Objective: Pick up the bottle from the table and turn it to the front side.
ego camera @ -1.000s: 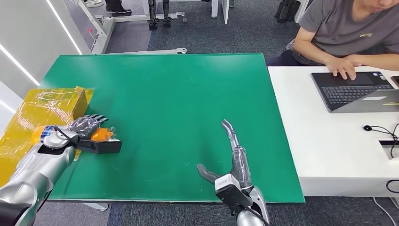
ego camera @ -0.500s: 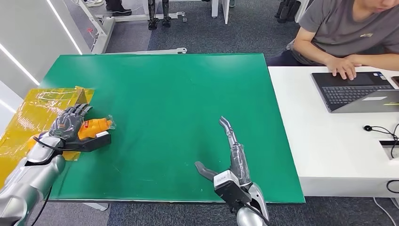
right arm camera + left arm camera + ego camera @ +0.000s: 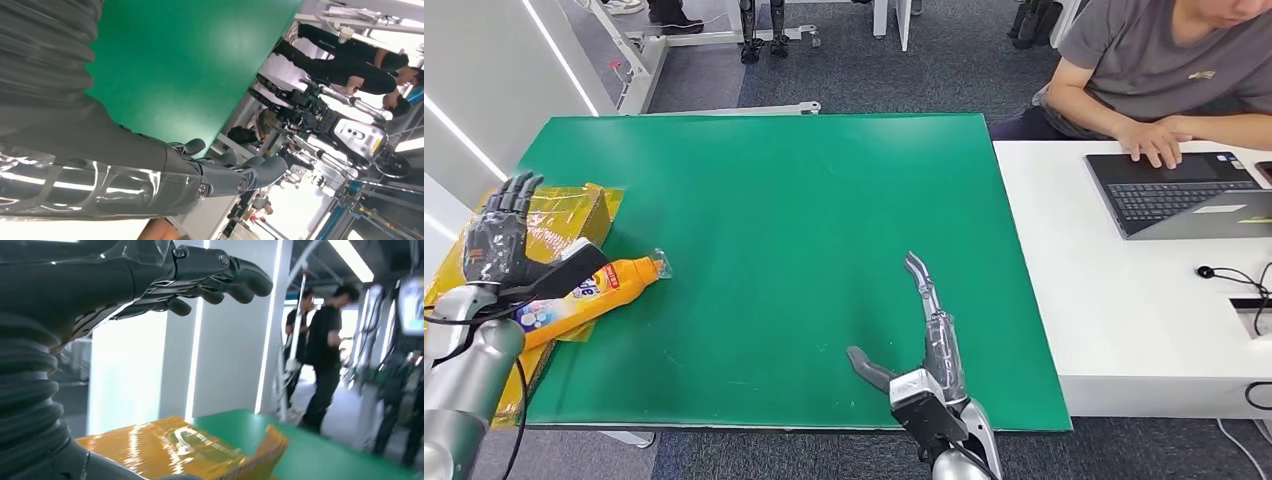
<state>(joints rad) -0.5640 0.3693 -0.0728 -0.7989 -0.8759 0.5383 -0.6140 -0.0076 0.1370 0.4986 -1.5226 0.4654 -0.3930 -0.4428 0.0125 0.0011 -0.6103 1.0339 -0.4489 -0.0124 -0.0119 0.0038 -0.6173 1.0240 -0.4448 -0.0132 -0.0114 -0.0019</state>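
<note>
The robot's right hand point(image 3: 921, 335) hovers over the near edge of the green desk point(image 3: 804, 190), fingers stretched straight and thumb splayed wide, holding nothing; the right wrist view shows those fingers point(image 3: 235, 175) extended together above the green surface. At the desk's left edge, the left hand point(image 3: 499, 240) is raised with fingers fanned apart and upright, empty, its thumb point(image 3: 564, 272) reaching toward the orange bottle point(image 3: 589, 295); whether the thumb touches the bottle cannot be told. The bottle lies on its side just beside that hand, clear cap point(image 3: 659, 264) pointing toward the middle of the desk, its lower body overlapping the yellow taped box point(image 3: 554, 215) that sits at the desk's left border. In the left wrist view the dark fingers point(image 3: 215, 275) spread in the air above the glossy yellow box point(image 3: 190, 450). To the right, a white desk point(image 3: 1104, 310) adjoins the green one, carrying an open laptop point(image 3: 1179, 190) and a dark cable point(image 3: 1234, 280). A person in a grey shirt point(image 3: 1154, 60) sits behind it, one hand point(image 3: 1154, 140) on the keyboard. Beyond, grey carpet point(image 3: 904, 60) and white frame legs point(image 3: 674, 45)
</note>
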